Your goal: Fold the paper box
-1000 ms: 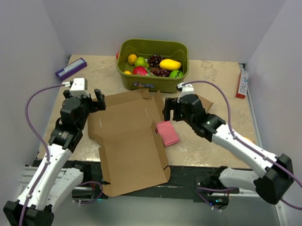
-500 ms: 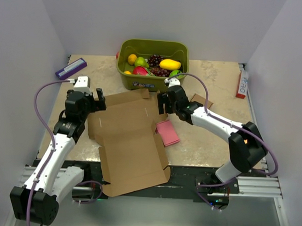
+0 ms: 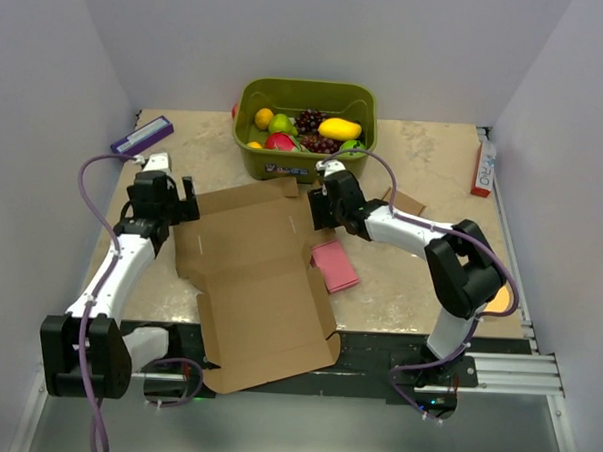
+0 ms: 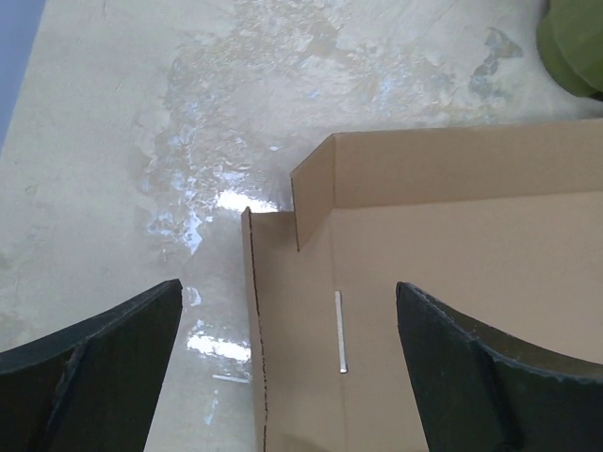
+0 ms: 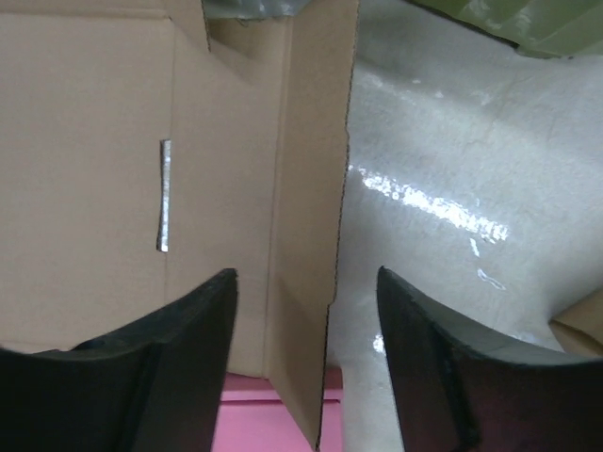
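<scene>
The overhead view is lit evenly and softly from above, with only faint shadows beside the box [image 3: 259, 274], and it is sharp to the corners. In both wrist views the glossy bench [image 4: 113, 141] throws back white glare next to the cardboard edge, a broad blotch in the left one and a thin streak in the right. The dark jaws at the bottom of each wrist view are soft, out of focus and nearly featureless.

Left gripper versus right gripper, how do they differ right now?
The left gripper is spread wider than the right gripper. The left gripper hangs over the flat left edge of the paper box; the right gripper straddles its raised right flap. Both are open, and neither has closed on the cardboard.
</scene>
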{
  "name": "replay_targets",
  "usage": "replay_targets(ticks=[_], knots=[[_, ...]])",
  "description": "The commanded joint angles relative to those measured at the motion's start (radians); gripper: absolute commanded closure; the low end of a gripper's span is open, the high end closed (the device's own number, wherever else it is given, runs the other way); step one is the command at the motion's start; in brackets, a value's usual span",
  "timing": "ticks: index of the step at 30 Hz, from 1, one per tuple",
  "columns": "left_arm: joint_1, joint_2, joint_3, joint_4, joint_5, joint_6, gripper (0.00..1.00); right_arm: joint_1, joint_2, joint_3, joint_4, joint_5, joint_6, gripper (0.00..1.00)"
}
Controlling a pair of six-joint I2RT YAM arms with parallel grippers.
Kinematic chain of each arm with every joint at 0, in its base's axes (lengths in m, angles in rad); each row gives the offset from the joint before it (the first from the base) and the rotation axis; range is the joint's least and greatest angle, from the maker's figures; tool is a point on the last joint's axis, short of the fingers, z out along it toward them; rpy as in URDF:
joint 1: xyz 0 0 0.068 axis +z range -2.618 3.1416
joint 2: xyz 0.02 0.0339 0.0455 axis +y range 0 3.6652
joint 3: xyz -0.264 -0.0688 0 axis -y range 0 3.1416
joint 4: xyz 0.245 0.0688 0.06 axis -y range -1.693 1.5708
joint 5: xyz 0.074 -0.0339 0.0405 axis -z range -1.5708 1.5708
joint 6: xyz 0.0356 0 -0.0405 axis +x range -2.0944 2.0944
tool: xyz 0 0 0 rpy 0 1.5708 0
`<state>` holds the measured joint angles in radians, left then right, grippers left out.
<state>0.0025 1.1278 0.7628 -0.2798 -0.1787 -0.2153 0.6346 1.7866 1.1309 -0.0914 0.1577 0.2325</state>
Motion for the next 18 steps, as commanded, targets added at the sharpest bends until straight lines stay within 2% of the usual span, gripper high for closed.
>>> replay_targets(ticks=[1,3,5,6,8,9,11,14,18], knots=[[0.048,0.026,0.061,0.053,0.035,0.034,0.00,0.002,-0.016,0.023,0.070,-0.050,-0.025,0.40],[0.088,0.096,0.087,0.076,0.071,0.040,0.00,0.002,-0.010,0.021,0.071,-0.060,-0.028,0.44],[0.129,0.168,0.145,0.079,0.135,0.033,0.00,0.002,-0.001,0.023,0.078,-0.081,-0.030,0.53],[0.169,0.250,0.167,0.071,0.189,0.034,0.00,0.002,0.005,0.023,0.079,-0.092,-0.033,0.55],[0.204,0.326,0.228,0.056,0.258,0.034,0.01,0.001,0.011,0.030,0.085,-0.128,-0.038,0.68],[0.243,0.372,0.236,0.057,0.336,0.030,0.03,0.002,0.014,0.035,0.084,-0.138,-0.053,0.74],[0.290,0.380,0.225,0.086,0.437,0.004,0.04,0.005,0.005,0.038,0.087,-0.177,-0.087,0.87],[0.292,0.322,0.181,0.151,0.526,0.013,0.04,0.028,-0.042,0.030,0.088,-0.188,-0.145,0.97],[0.289,0.225,0.153,0.200,0.629,0.037,0.04,0.053,-0.127,0.024,0.076,-0.204,-0.171,1.00]])
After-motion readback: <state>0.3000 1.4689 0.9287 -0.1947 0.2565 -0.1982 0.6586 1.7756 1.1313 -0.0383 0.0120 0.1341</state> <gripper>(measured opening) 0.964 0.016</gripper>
